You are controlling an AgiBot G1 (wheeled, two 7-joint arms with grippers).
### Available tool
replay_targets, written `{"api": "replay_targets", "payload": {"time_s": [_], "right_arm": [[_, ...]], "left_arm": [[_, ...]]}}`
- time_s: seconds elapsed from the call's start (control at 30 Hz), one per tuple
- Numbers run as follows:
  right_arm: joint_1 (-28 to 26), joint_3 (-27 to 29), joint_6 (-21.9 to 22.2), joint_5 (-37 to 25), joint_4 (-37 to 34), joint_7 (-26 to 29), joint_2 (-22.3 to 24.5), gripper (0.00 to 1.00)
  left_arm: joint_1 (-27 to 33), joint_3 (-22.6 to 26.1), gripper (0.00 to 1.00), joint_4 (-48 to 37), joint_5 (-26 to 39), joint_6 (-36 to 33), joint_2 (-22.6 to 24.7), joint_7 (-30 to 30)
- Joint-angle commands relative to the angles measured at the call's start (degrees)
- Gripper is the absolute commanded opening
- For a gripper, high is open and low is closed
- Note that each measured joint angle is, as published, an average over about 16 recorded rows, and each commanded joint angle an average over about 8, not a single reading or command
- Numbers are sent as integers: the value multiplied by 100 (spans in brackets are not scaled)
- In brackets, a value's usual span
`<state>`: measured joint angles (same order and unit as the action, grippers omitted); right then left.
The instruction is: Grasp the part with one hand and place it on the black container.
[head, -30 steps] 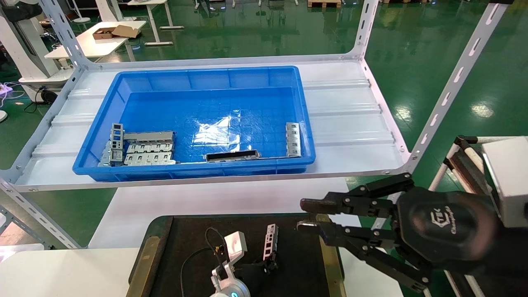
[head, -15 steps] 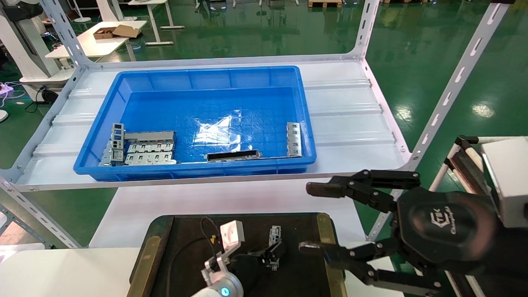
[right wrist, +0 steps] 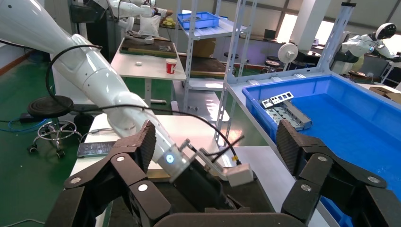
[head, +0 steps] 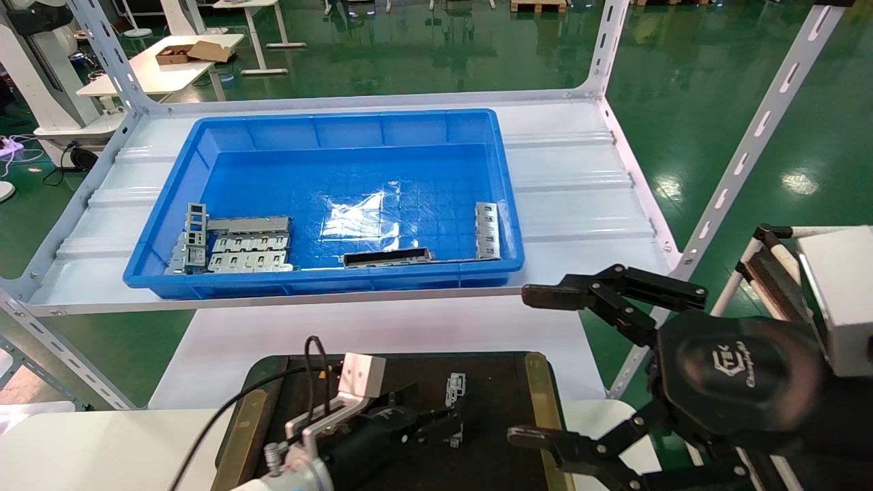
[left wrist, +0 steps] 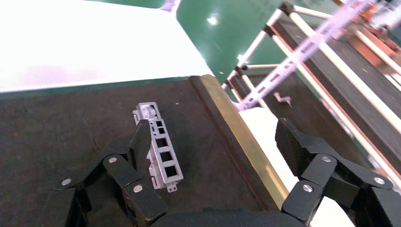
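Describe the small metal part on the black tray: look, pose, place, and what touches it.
The part is a short silver-grey metal channel bar with a row of rectangular cut-outs along its face and a small bracket at one end. It lies flat on the black container, near the tray's brass-coloured strip. One finger of the open left hand is above it, not touching it; the other stands well clear.

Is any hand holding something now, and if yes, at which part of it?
Nothing is held. The part lies on the black container; the open left hand is clear above it. The right hand is open, empty.
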<state>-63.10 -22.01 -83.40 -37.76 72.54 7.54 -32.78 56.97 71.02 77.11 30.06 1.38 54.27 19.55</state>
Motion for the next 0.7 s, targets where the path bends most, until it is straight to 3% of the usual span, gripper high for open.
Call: {"api": "replay_targets", "payload": {"time_s": [0.03,0.43,0.7], "right_arm": [[0,0,0,0,0,0,0,100],[0,-1,0,0,0,0,0,100],[0,-1,0,1,0,0,0,100]], "left_arm": [[-90,-196,100,6,189,-399,-174,-67],[-314,-1201,100,-163,175,-2710,-1176,-946],[-276,-1606,100,-335,-23,-3802,-1657,-1474]]}}
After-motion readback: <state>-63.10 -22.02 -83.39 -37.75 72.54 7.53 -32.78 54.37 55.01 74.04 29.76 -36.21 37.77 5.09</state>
